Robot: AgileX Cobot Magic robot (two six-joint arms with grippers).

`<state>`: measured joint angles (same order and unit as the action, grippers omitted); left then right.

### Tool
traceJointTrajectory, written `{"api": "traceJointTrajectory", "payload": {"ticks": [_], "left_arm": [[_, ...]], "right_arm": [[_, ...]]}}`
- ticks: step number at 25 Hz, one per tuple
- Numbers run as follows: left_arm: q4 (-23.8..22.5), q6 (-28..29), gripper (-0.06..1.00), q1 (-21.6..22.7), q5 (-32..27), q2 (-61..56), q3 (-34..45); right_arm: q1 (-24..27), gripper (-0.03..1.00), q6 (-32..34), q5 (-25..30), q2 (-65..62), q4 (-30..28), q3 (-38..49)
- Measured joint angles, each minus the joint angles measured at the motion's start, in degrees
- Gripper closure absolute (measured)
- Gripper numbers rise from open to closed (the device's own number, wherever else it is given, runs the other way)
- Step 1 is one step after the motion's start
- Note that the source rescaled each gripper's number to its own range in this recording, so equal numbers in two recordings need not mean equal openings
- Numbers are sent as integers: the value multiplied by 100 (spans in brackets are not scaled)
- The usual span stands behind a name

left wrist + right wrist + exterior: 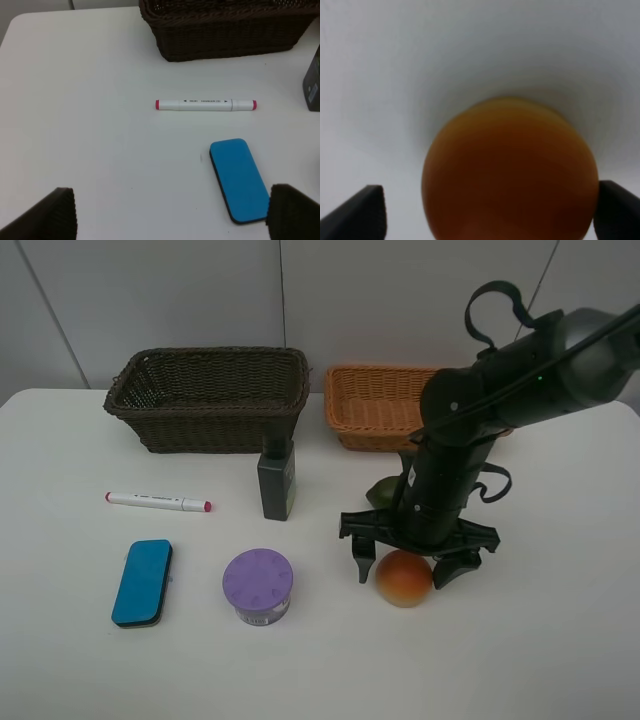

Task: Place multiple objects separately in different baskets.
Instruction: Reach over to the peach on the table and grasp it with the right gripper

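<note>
R gripper (pixel 403 562) is wide open, holding nothing. In the high view it points down w/ one finger either side of the peach (pixel 405 578), set to close on it. I can't tell from this view if the fingers touch the fruit. A lime (pixel 381 492) sits just behind the arm, partly hidden. Dark basket (pixel 210 425) and orange basket (pixel 370 430) stand side by side at the back of the table (pixel 560 640). Orange one is nearer the peach, so prob. its target. Bottle (pixel 276 480) stands upright in front of the dark basket. Marker (pixel 158 502), eraser (pixel 142 582) and jar (pixel 258 585) lie apart on the left, none sorted yet. No kiwi or mangosteen seen.

L wrist view: L gripper (pixel 175 220) is also spread wide and empty, well above the table. Marker and eraser lie ahead of it, w/ the dark basket beyond, so it looks parked while the R arm works.

R wrist view: peach sits between both fingertips, off-centre towards the right-hand one. Approach looks roughly lined up. Next step is likely closing gently, since a round fruit can roll or squirt out.
</note>
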<state>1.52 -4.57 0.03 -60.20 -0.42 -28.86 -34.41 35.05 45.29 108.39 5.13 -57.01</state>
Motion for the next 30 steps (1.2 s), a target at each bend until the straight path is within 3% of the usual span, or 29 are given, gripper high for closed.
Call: {"api": "traceJointTrajectory", "payload": {"ticks": [14, 15, 16, 19, 30], "left_arm": [[0, 0, -6, 0, 0, 0, 0], [0, 0, -6, 0, 0, 0, 0], [0, 0, -6, 0, 0, 0, 0], [0, 0, -6, 0, 0, 0, 0], [0, 0, -6, 0, 0, 0, 0]], "right_arm": [[0, -3, 0, -67, 197, 62, 0], [0, 1, 0, -67, 197, 68, 0], [0, 14, 0, -67, 197, 68, 0], [0, 97, 0, -57, 197, 82, 0], [0, 97, 0, 1, 197, 106, 0]]}}
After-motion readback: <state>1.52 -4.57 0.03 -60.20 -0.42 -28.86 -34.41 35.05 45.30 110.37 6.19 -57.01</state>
